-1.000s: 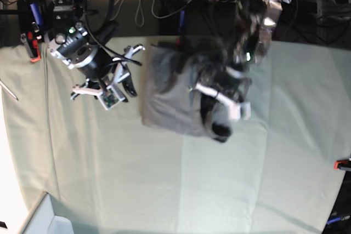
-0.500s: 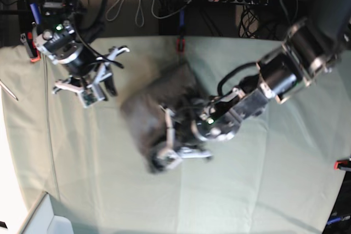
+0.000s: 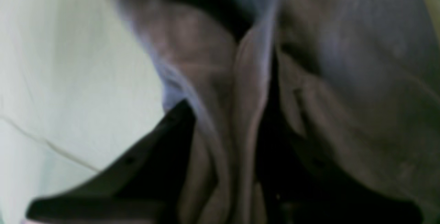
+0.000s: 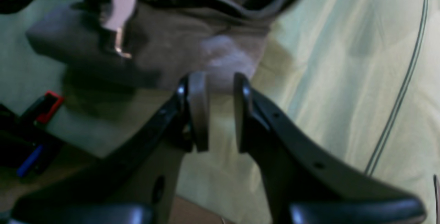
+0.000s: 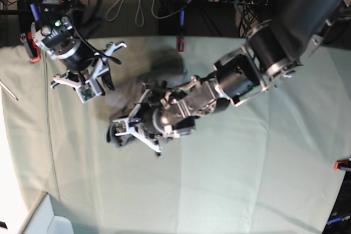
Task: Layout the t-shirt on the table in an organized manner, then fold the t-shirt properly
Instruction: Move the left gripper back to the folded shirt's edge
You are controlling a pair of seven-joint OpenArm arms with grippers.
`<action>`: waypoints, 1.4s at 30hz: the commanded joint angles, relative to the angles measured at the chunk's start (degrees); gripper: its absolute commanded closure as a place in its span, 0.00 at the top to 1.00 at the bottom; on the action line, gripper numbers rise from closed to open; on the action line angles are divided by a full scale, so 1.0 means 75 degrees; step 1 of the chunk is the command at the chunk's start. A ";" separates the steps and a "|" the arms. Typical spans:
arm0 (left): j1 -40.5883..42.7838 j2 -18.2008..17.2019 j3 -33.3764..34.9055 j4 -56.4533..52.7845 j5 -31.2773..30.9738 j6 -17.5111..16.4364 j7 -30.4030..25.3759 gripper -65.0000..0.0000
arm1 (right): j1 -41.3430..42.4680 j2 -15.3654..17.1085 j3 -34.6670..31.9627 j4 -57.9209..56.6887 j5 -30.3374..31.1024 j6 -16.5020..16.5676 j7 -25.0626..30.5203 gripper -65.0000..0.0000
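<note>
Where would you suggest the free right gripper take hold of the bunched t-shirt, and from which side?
I would pinch the loose edge of the t-shirt nearest the right gripper, coming straight ahead from that arm's own side. The shirt lies crumpled, the left gripper already holds its far part, and this near edge lies free on the table.

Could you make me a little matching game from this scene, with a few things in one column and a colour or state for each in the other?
Things:
1. t-shirt
2. table
3. left gripper
4. right gripper

Descriptions:
A. jaws apart, empty, beside the shirt
B. pale green, faintly creased
C. grey, bunched in a heap
D. closed on grey fabric

Pairs: 1-C, 2-B, 3-D, 4-A
</note>
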 commanded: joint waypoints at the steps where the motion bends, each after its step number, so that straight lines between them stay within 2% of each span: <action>1: -0.0272 0.0070 -0.0201 0.0102 -0.0046 0.0001 -0.0093 0.07 | 0.0053 0.0007 0.0004 0.0148 0.0076 0.0025 0.0182 0.20; 4: -0.0307 0.0082 -0.0881 0.0102 -0.0034 0.0001 -0.0093 0.19 | 0.0064 0.0007 -0.0019 0.0148 0.0076 0.0025 0.0182 0.20; 10: -0.0331 0.0176 -0.1936 0.0090 -0.0022 0.0001 -0.0093 0.33 | 0.0076 0.0007 -0.0043 0.0125 0.0076 0.0025 0.0182 0.20; 17: -0.0553 0.0164 -0.2241 0.0102 -0.0011 0.0001 -0.0081 0.60 | 0.0299 0.0007 -0.0055 0.0090 0.0076 0.0025 0.0182 0.20; 21: -0.0776 -0.0164 -0.2276 0.0242 -0.0069 0.0001 -0.0069 0.61 | 0.0299 0.0007 -0.0055 0.0090 0.0076 0.0025 0.0182 0.20; 24: -0.0764 -0.0410 -0.2862 0.0770 -0.0069 0.0001 -0.0022 0.61 | 0.0404 0.0007 -0.0055 0.0078 0.0076 0.0025 0.0182 0.20; 28: -0.0342 -0.0809 -0.4491 0.1719 -0.0069 -0.0011 0.0107 0.61 | 0.0486 -0.0017 -0.0125 0.0078 0.0076 0.0025 0.0182 0.20; 32: 0.0572 -0.1114 -0.6601 0.2657 -0.0069 -0.0011 0.1115 0.61 | 0.0521 0.0007 -0.0430 0.0078 0.0076 0.0025 0.0182 0.20; 37: 0.2072 -0.1231 -0.8981 0.3243 -0.0081 -0.0011 0.1724 0.61 | 0.0756 0.0007 -0.0699 -0.0180 0.0076 0.0025 0.0182 0.20; 39: 0.2647 -0.1207 -0.9649 0.3384 -0.0081 -0.0011 0.1724 0.61 | 0.0967 -0.0005 -0.0770 -0.0461 0.0076 0.0025 0.0182 0.20; 42: 0.3221 -0.1149 -1.0012 0.3607 -0.0093 -0.0011 0.1794 0.61 | 0.1154 -0.0017 -0.0922 -0.0860 0.0088 0.0025 0.0182 0.20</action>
